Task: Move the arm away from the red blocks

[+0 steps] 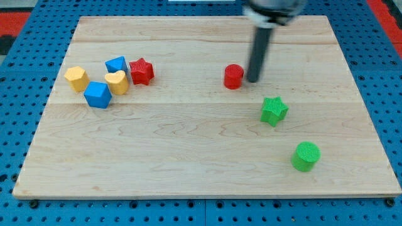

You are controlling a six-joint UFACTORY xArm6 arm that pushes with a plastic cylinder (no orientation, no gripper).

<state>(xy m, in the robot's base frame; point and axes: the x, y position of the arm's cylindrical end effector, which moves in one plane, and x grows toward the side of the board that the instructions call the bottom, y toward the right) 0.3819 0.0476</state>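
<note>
My tip (252,81) rests on the board just right of the red cylinder (233,76), close to it or touching; I cannot tell which. The dark rod rises from the tip toward the view's top. A red star block (142,71) sits at the upper left, far from the tip, at the right end of a cluster of blocks.
Left cluster: a blue block (116,64), a yellow heart block (117,82), a blue cube (97,94), a yellow hexagon block (76,78). A green star (274,110) lies below right of the tip. A green cylinder (306,156) sits lower right. The wooden board (188,157) lies on a blue pegboard.
</note>
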